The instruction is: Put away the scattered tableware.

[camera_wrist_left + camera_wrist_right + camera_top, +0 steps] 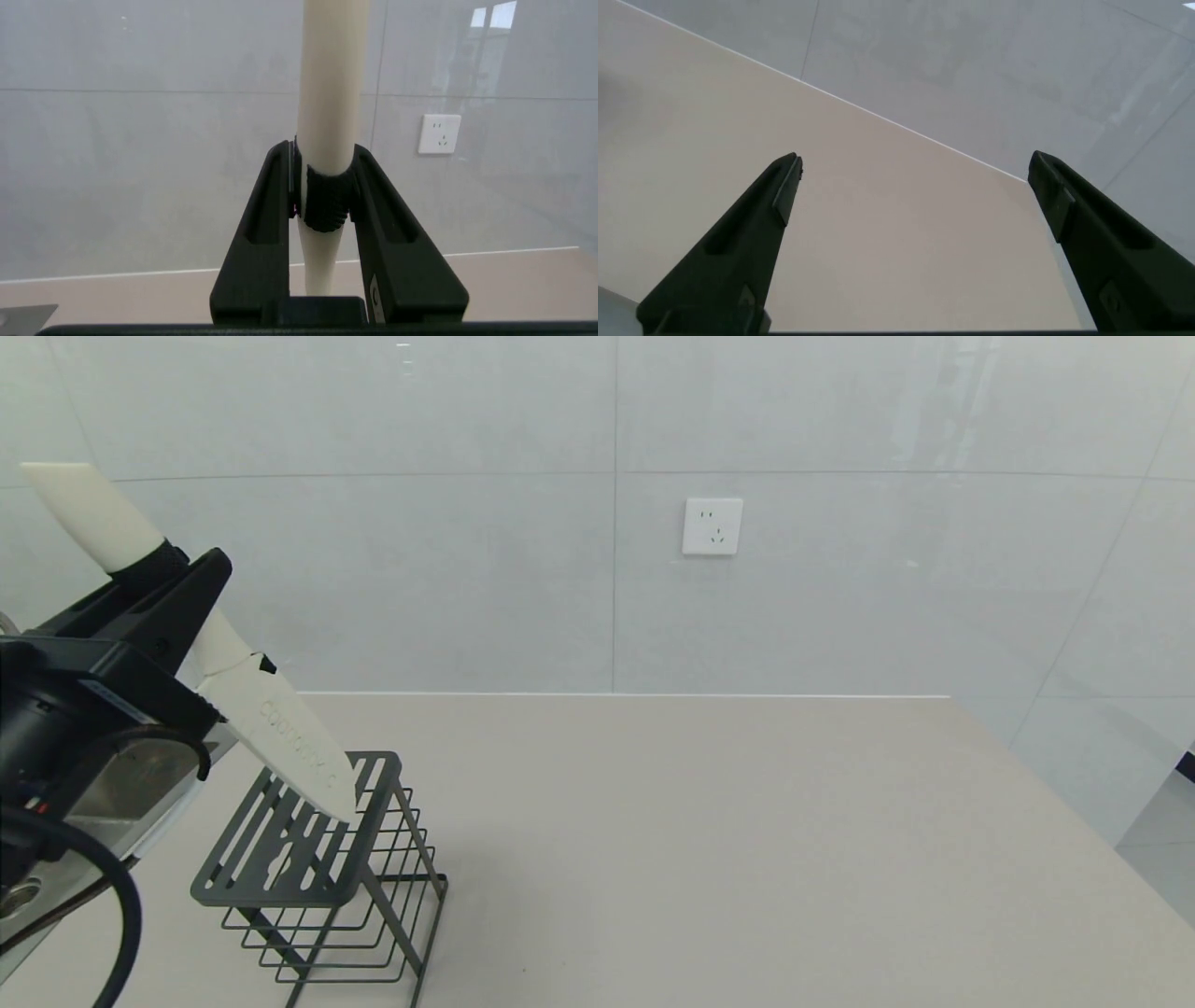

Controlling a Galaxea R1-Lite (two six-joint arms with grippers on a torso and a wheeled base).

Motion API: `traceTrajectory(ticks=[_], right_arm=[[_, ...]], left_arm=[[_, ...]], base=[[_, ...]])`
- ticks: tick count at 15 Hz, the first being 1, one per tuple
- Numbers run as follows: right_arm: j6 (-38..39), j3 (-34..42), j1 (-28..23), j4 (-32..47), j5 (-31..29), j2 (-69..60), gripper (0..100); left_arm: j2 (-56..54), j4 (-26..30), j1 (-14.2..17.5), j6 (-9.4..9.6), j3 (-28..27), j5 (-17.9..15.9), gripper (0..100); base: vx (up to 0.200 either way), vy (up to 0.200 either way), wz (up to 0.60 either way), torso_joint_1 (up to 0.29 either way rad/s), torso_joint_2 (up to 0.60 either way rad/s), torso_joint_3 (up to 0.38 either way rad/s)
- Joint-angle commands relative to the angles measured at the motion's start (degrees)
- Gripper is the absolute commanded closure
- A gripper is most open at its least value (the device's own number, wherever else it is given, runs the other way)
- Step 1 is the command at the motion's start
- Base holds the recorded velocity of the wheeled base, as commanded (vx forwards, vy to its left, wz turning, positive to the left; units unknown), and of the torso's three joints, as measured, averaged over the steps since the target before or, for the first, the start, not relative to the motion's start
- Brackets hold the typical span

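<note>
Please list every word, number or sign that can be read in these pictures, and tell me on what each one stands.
Knife: one line of pale lettering runs along the blade, too faint to read.
Wall socket: only the plug holes, no text visible.
No other word, number or sign can be made out in any view.

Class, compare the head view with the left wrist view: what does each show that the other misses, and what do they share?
Head view: the knife blade, its tip at the slotted top of the wire rack. Left wrist view: the left gripper from behind, jaws pressed on both sides of the knife handle. Shared: that gripper holding the handle, the wall socket, the counter, the tiled wall.
</note>
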Motion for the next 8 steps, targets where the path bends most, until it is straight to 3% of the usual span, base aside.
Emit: traceTrajectory(ticks=[1, 8], right_arm=[[-0.1, 0.0, 0.0, 0.0, 0.0, -0.1, 0], [-0.1, 0.0, 0.0, 0.0, 0.0, -0.1, 0]], left_arm=[[0.4, 0.0, -0.3, -0.03, 0.0, 0.0, 100], [1.5, 0.1, -0.6, 0.15, 0.0, 0.1, 100]], base=[[0.0, 0.0, 0.0, 0.0, 0.0, 0.0], [0.0, 0.0, 0.0, 0.0, 0.0, 0.0]])
